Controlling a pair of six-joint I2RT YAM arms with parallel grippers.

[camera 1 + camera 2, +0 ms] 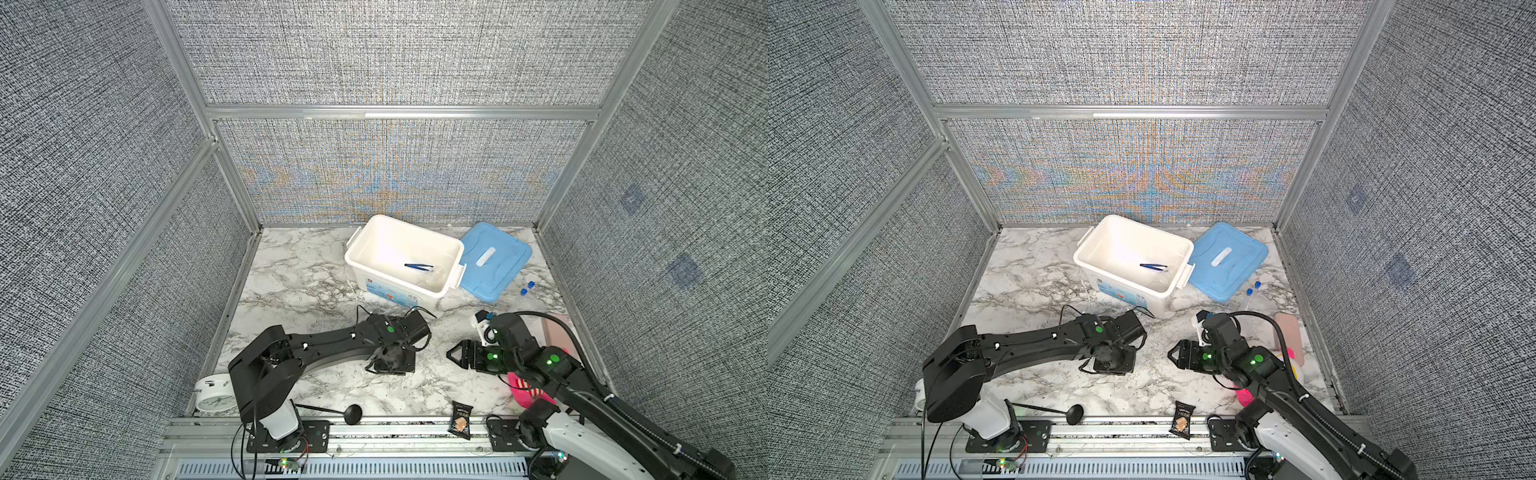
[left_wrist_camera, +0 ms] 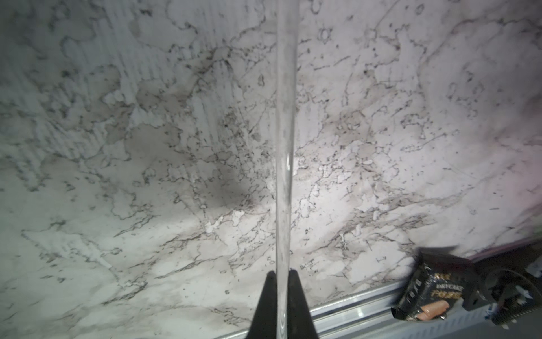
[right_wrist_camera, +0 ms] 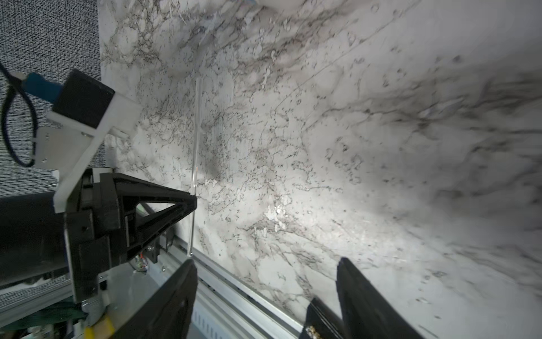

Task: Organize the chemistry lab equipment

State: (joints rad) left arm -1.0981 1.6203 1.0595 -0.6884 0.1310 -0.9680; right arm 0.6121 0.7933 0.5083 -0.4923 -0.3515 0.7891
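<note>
My left gripper (image 2: 282, 273) is shut on a thin clear stick (image 2: 285, 123), which runs straight out from between its fingers over the marble. In the right wrist view the same left gripper (image 3: 194, 200) pinches the stick (image 3: 197, 132) partway along its length. My right gripper (image 3: 266, 261) is open with nothing between its fingers. Its fingertips (image 3: 189, 265) are still well short of the stick. In both top views the grippers (image 1: 390, 363) (image 1: 451, 353) face each other mid-table. Dark blue tweezers (image 1: 419, 266) lie in the white bin (image 1: 357, 243). Two blue-capped tubes (image 1: 528, 289) lie right of the lid.
A light blue lid (image 1: 494, 262) lies beside the bin. A black snack packet (image 1: 460, 419) sits at the front edge, with a black ladle (image 1: 353, 413) and a white clock (image 1: 216, 395) front left. A pink plush toy (image 1: 521, 390) lies under the right arm.
</note>
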